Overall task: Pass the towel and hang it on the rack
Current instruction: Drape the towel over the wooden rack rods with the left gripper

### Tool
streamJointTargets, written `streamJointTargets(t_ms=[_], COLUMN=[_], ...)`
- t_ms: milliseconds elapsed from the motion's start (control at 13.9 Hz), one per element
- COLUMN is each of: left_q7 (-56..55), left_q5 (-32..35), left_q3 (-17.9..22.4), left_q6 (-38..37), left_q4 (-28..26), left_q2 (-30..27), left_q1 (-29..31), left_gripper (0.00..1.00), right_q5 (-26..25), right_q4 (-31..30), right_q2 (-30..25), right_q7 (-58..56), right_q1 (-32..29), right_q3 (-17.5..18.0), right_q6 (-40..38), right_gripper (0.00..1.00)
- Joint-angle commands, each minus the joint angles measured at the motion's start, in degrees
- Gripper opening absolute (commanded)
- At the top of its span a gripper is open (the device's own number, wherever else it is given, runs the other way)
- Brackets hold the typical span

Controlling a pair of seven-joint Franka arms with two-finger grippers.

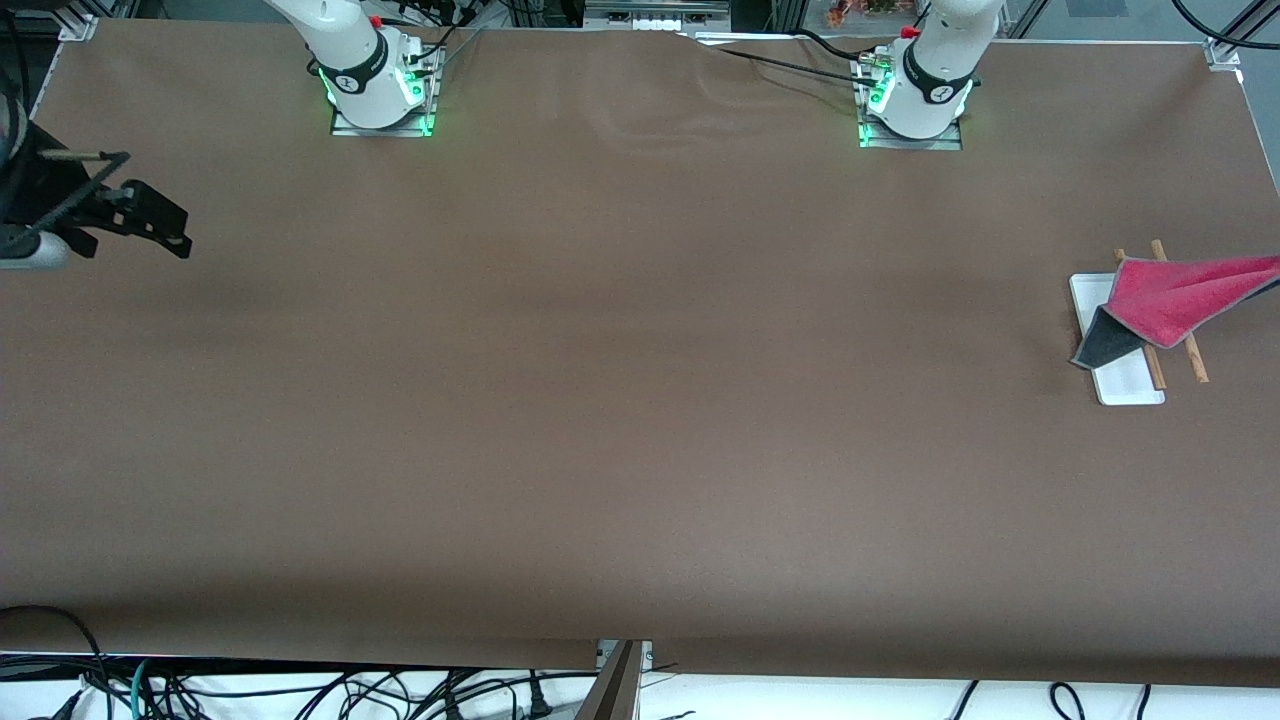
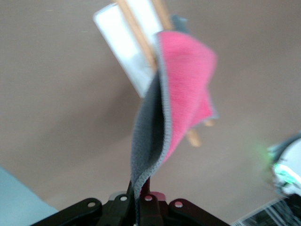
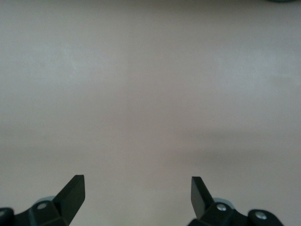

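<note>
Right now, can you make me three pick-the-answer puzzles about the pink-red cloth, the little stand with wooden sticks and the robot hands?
1. Where is the pink-red towel with grey underside?
A. over the white-based rack
B. flat at mid-table
C. under the right gripper

2. How many brown wooden rods has the rack?
A. one
B. two
C. four

3. How is the right gripper?
A. shut on the towel
B. open, holding nothing
C. gripping a rod

Answers: 1 A, the left gripper dangles it there; 2 B, two rods show; 3 B, fingers apart over bare table.
</note>
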Motion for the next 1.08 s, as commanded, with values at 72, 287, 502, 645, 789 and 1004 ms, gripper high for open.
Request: streamJointTargets(t_ms=[72, 287, 502, 645, 789, 1004], left_q7=[1.13, 1.04, 1.04, 0.96, 0.96, 0.96], left_q5=[2.41, 2.14, 2.05, 1.79, 1.53, 1.44], left_q3=[-0.74, -0.74, -0.74, -0.74, -0.74, -0.83], left_q6=[6.54, 9.19, 10.07, 11.30, 11.39, 11.30], left_q4=[1.54, 1.54, 1.62, 1.45, 1.62, 1.71], left_q2=[5.54, 8.27, 9.77, 10.56, 11.35, 11.09], left_q1=[2.42, 3.30, 3.48, 3.48, 3.48, 3.48], left_gripper=[0.00, 0.00, 0.02, 0.09, 0.85, 1.00], right_q5=[-1.78, -1.52, -1.60, -1.69, -1.43, -1.34], right_q4=[-1.78, -1.69, -1.08, 1.37, 1.65, 1.65], right_q2=[-1.67, -1.41, -0.89, 0.78, 1.22, 1.31], right_q7=[-4.19, -4.65, -4.56, -4.82, -4.82, -4.82], right_q1=[-1.37, -1.98, -1.98, -1.81, -1.63, -1.63], right_q3=[1.67, 1.75, 2.20, 2.02, 2.11, 2.11], right_q6=[-2.82, -2.49, -2.75, -3.19, -2.75, -2.58], right_gripper=[1.00, 1.00, 1.00, 1.00, 1.00, 1.00])
